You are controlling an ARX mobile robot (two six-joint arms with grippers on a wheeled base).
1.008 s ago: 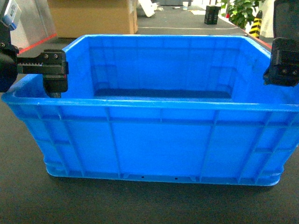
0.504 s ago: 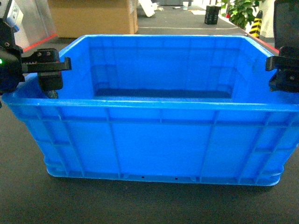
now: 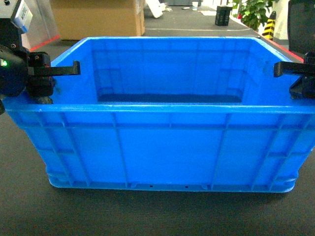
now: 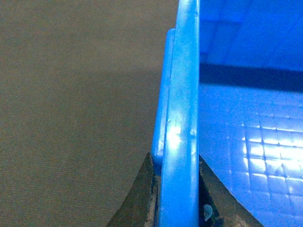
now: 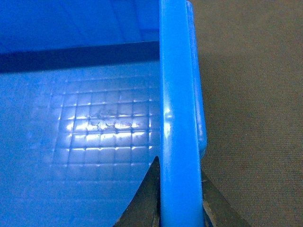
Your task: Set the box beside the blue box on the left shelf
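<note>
Both grippers moved slightly inward; wrist views show box [image 3: 167,142] rim clamped.

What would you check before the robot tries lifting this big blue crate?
1. Left end effector straddles the box rim: ok, a finger on each side in the wrist view.
2. Right end effector straddles the opposite rim: ok.
3. Both clamped tight: cannot tell.
4. Box is empty: ok.
5. Box sits flat on the dark floor: ok.
6. Left shelf in sight: not ok, none visible.
</note>
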